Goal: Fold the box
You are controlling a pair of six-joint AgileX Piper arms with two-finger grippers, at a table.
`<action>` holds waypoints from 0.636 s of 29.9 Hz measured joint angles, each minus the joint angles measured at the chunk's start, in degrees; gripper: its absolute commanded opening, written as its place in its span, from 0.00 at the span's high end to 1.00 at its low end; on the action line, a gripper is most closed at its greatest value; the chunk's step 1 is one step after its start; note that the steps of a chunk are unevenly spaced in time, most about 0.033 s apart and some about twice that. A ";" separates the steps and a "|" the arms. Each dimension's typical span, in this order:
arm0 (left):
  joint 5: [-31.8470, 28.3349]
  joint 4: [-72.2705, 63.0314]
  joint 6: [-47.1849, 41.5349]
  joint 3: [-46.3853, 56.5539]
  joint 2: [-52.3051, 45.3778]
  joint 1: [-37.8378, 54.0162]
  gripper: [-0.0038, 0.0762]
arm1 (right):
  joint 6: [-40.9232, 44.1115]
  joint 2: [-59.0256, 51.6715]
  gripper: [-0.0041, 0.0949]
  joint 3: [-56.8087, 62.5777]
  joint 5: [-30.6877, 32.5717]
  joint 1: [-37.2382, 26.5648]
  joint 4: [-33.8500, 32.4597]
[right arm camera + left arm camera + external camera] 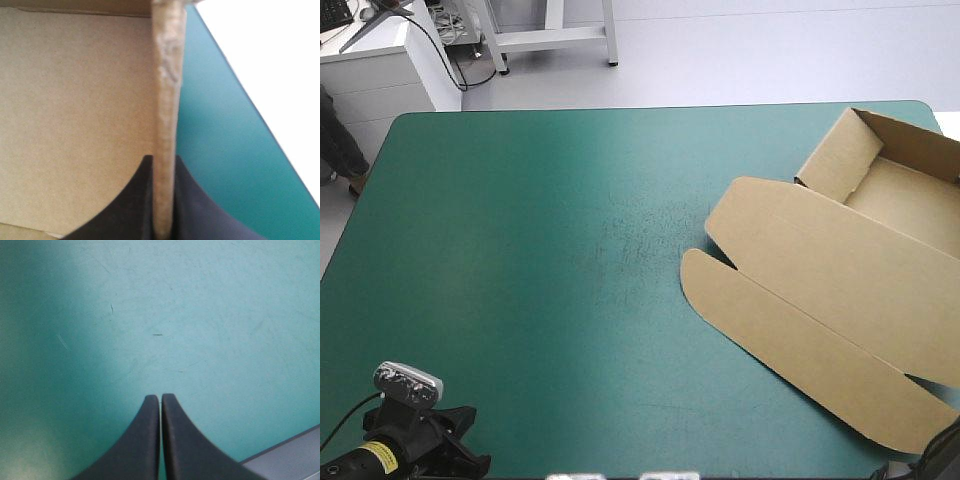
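Note:
The brown box lies at the table's right side in the high view. It is an open tray at the far right, with its lid and rounded flap flat toward the middle. In the right wrist view my right gripper is shut on an upright wall of the box. The box's inner face is on one side of that wall and the teal-green cover on the other. My left gripper is at the near left corner, far from the box. Its fingers are shut on nothing, over bare cover.
Bare teal-green cover spans the table's left and middle. The table's edge runs close beside my left gripper. Its right edge passes just beyond the held wall.

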 measured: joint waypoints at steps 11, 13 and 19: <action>0.02 -0.05 0.00 0.00 0.00 0.00 0.96 | 3.73 0.10 0.57 0.16 0.17 -2.64 -0.95; 0.07 -0.05 0.00 0.00 0.00 0.00 0.96 | 4.86 0.10 0.54 0.16 0.29 -2.64 -2.28; 0.18 -0.05 0.00 0.00 0.00 0.00 0.96 | 4.05 -0.02 0.54 0.16 0.29 -2.64 -3.11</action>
